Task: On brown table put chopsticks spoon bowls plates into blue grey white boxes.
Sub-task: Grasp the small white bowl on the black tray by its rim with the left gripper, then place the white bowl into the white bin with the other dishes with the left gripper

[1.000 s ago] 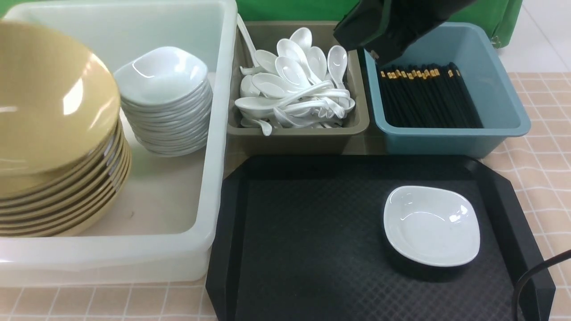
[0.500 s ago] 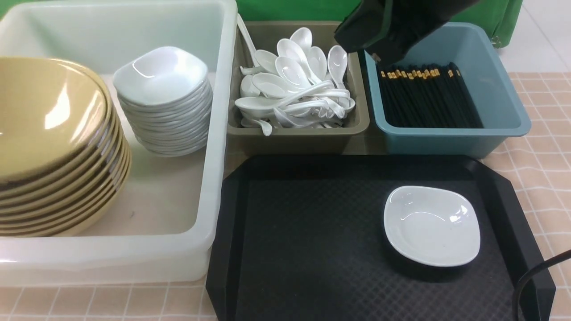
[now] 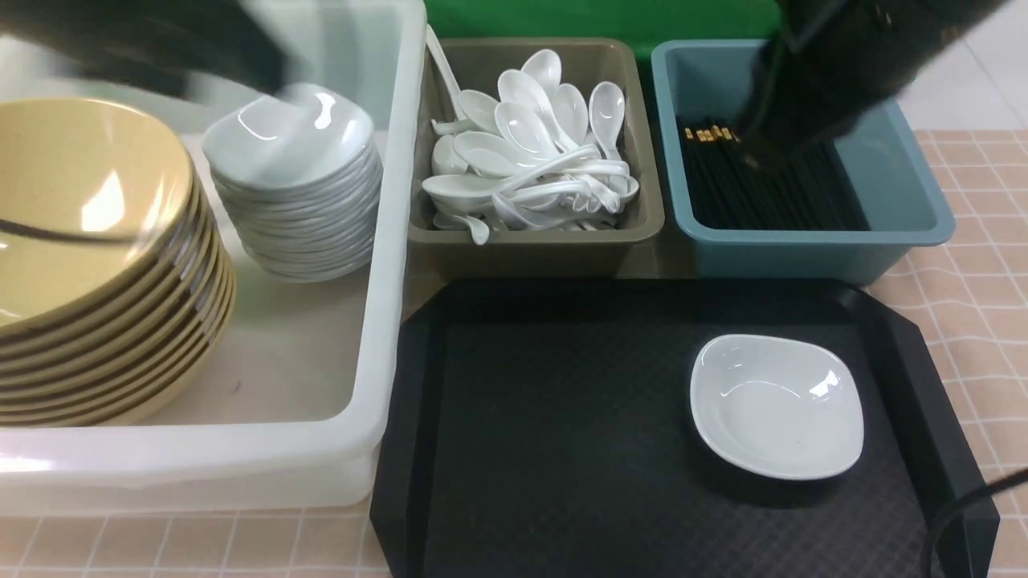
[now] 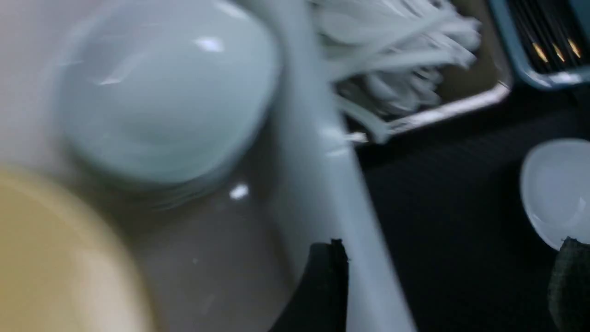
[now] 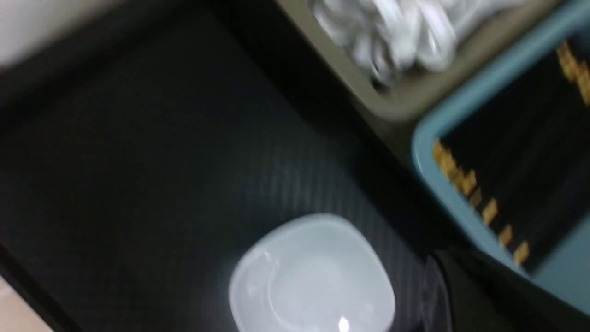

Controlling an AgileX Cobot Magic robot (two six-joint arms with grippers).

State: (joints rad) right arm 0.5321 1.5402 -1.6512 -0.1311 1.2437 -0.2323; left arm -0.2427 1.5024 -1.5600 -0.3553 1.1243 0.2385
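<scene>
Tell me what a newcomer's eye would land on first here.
The tall stack of yellow bowls in the white tub at the left draws the eye first. Next, one lone white plate on the black tray at front right. Behind it, spoons fill the grey box and chopsticks the blue box.

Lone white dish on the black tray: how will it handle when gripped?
The glossy surface of the white dish suggests it may slip in a pinch. It looks shallow, low and rigid, so it is unlikely to tip or flex. Pushed, it would probably slide, though the textured black tray may add drag.
</scene>
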